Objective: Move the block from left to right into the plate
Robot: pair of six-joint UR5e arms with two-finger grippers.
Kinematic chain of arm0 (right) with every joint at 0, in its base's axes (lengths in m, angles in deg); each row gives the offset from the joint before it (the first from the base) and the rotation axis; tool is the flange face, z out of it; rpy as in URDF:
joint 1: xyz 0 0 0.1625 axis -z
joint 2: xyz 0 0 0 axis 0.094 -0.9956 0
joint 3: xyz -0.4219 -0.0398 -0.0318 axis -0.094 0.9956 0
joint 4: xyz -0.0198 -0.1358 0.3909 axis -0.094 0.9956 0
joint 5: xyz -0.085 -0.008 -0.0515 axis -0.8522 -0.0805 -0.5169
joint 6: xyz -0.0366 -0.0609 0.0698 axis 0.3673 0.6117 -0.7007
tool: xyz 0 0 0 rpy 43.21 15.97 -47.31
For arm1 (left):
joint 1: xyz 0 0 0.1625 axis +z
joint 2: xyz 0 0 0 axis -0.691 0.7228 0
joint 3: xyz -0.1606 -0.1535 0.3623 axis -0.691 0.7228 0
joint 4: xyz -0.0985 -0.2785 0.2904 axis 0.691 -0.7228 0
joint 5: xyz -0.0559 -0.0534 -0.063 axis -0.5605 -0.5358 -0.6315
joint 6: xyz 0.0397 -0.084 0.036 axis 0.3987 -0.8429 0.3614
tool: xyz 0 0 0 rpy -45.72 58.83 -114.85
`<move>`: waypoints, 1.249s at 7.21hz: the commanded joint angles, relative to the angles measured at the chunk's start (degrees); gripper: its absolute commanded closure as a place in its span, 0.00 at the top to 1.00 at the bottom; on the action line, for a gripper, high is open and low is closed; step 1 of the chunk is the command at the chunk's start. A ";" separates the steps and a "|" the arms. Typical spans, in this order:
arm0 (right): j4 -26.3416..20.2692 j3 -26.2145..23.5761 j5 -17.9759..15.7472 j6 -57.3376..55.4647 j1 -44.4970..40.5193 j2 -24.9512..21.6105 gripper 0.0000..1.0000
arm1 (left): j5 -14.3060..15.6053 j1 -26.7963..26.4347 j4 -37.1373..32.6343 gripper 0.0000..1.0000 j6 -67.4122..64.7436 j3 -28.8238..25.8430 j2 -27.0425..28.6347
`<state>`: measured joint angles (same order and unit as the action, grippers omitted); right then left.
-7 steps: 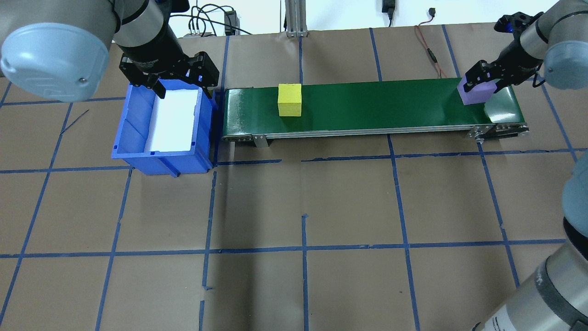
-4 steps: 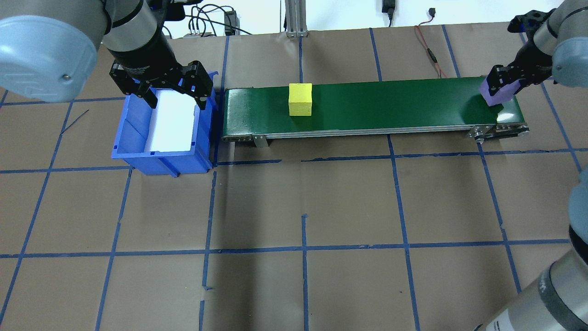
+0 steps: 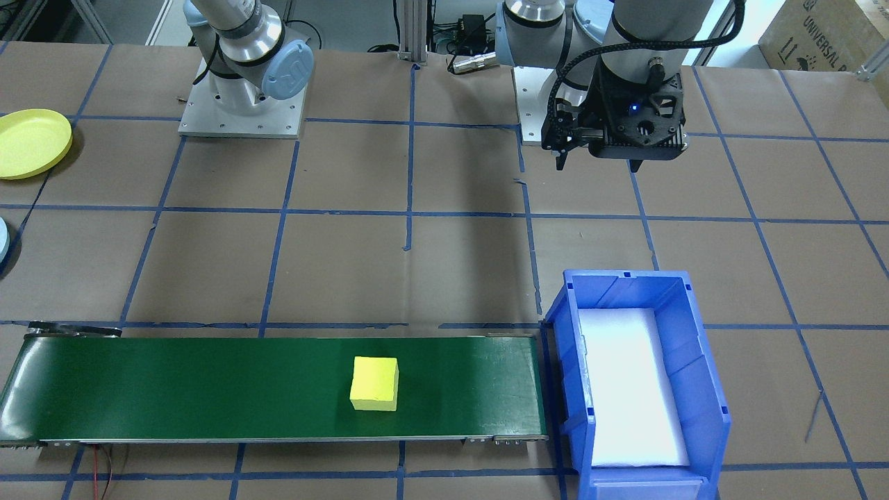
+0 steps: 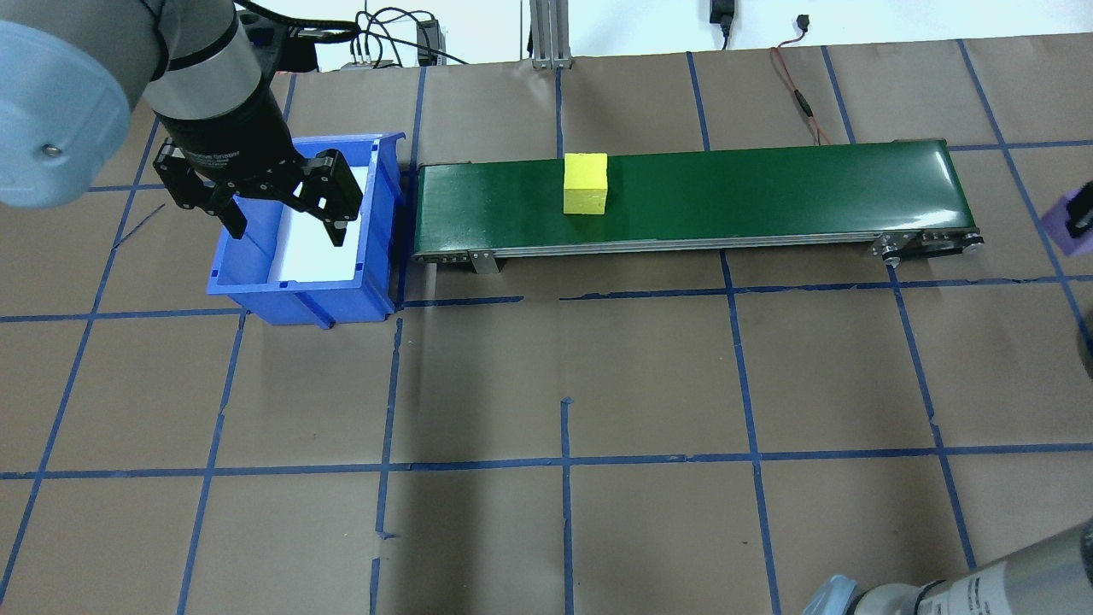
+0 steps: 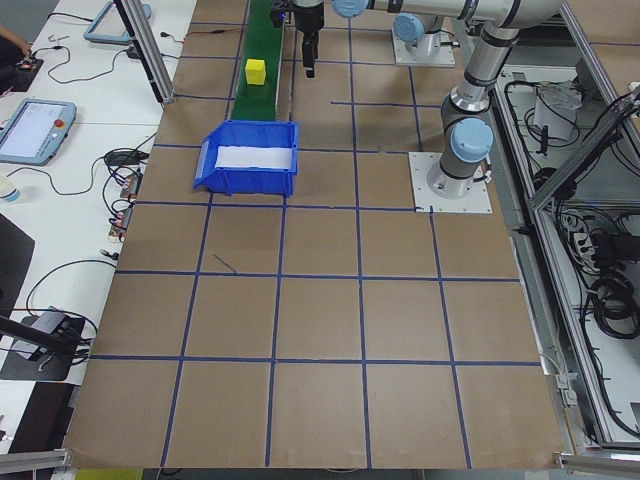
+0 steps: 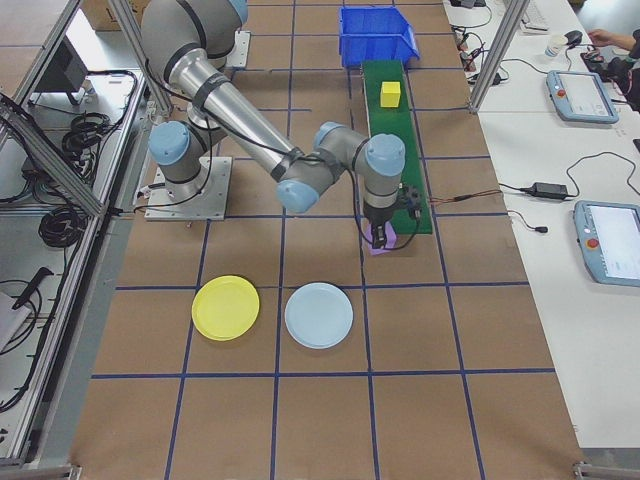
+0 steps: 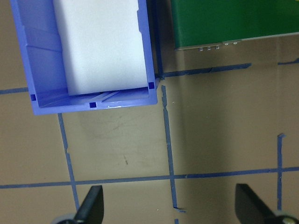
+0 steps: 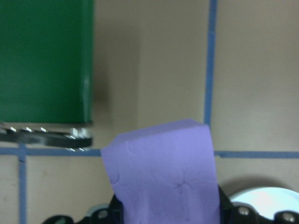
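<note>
A purple foam block is clamped in my right gripper, which is shut on it just past the right end of the green conveyor belt, above the table. At the overhead view's right edge the purple block, a fingertip and part of my right arm show. The yellow plate lies on the table nearer the robot, apart from the gripper; the front view also catches the plate. A yellow block rides the belt left of its middle. My left gripper hangs open and empty on the robot's side of the blue bin.
A light blue plate lies beside the yellow one, closer to the held block; its rim shows under the right wrist. The bin holds a white foam liner. Blue tape lines grid the brown table. Cables run behind the belt.
My right gripper has carried the purple block off the belt's right end, toward the robot's side. The yellow block has ridden rightward. My left gripper has drawn back toward the robot's side.
</note>
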<state>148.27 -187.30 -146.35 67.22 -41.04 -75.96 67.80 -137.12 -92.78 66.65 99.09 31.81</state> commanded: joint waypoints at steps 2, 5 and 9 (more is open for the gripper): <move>2.82 -4.02 4.30 13.48 16.51 -0.06 0.35 | 0.13 0.24 0.41 1.00 -0.34 0.48 0.33; 4.31 -5.43 5.71 13.60 17.26 2.92 0.59 | 0.04 0.42 0.33 1.00 -0.25 0.48 0.33; -2.30 -0.89 5.45 5.83 16.73 1.62 1.00 | -0.04 0.42 0.33 1.00 0.27 0.57 0.42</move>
<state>150.66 -190.74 -141.17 77.84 -23.84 -73.39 67.80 -136.66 -92.46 66.84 99.66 32.19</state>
